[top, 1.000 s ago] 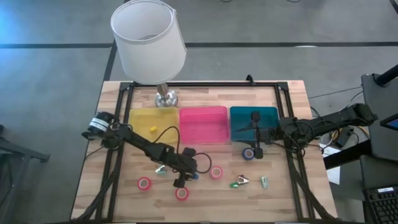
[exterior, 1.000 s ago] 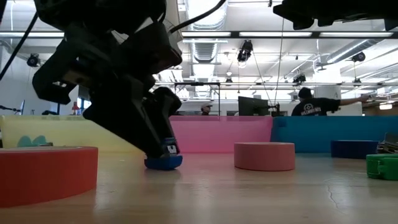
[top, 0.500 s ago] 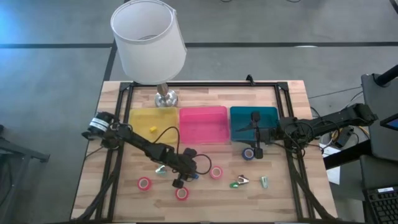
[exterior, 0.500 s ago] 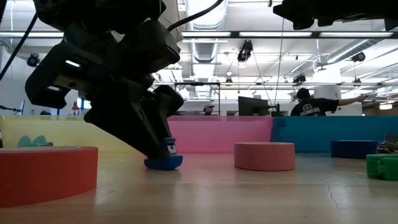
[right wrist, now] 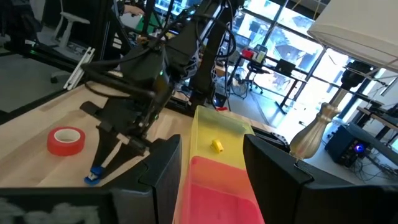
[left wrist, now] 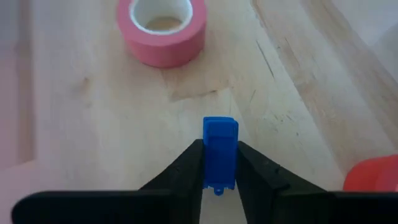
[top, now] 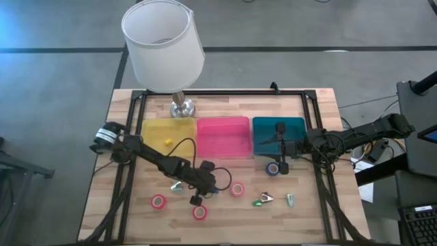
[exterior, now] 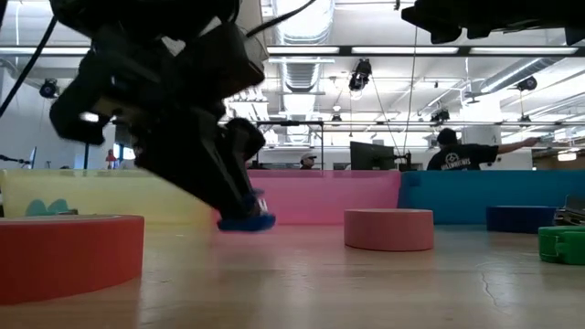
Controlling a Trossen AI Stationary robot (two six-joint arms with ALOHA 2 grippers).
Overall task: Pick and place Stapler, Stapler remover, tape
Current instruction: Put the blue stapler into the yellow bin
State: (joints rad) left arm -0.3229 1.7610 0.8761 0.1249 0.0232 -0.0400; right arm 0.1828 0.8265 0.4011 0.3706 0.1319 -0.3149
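My left gripper is shut on a small blue stapler near the table's middle; the low view shows the stapler just above the wood. Red tape rolls lie around it. A blue tape roll lies flat before the teal tray, with my right gripper open and level above it. Silvery-green stapler removers lie on the table. My left gripper pinches the blue stapler's two long sides between its two fingers, toward the stapler's rear end. The fingers slant down from the table's left and lie along it, so its front end sticks out ahead. It hangs about level, just clear of the table.
Yellow, pink and teal trays stand in a row at the back; a small yellow piece lies in the yellow one. A lamp rises behind them. A small green piece lies near the front right.
My left gripper has raised the blue stapler off the table: it rested on the wood a second ago and now hangs a little above it. The right arm has kept still.
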